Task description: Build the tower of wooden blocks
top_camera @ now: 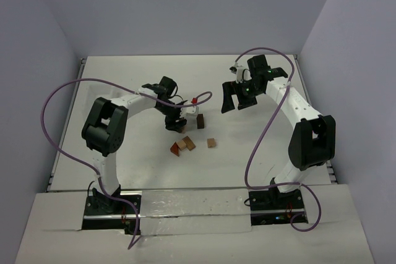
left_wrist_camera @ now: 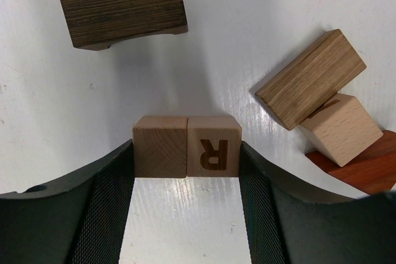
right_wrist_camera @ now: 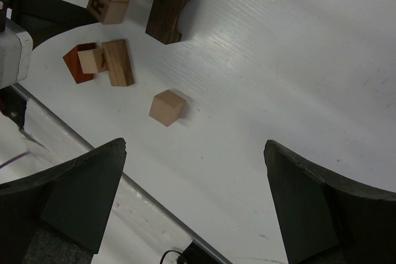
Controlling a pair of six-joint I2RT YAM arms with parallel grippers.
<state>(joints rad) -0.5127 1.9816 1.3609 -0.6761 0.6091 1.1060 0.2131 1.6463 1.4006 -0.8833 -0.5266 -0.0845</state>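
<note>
Left end effector is clamped on two tan cubes pressed side by side, a plain cube and a lettered cube showing an R, right in the middle of the white worktop. Just beyond them lies a dark block with a notched edge, and off to one side a tan plank, a small cube and a red wedge huddle in a touching cluster, so no tower stands yet. Right end effector hangs with jaws spread wide and nothing between them, well apart from the pieces, a lone cube nearest to it
</note>
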